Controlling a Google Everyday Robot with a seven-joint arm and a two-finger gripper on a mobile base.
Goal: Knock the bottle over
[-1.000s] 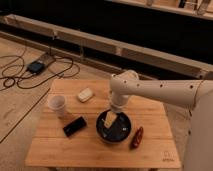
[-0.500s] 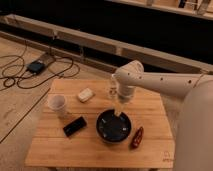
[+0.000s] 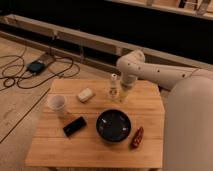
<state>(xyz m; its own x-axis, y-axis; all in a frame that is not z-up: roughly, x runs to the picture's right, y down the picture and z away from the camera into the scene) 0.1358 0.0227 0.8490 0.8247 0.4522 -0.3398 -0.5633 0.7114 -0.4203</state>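
The small clear bottle (image 3: 114,89) is set upright at the back of the light wooden table (image 3: 50,150), with the gripper (image 3: 123,94) just right of it. The round black bowl (image 3: 114,125) is placed before the bottle.

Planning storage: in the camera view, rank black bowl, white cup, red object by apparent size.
1. black bowl
2. white cup
3. red object, smallest though nearest the camera
The gripper is beside the bottle.
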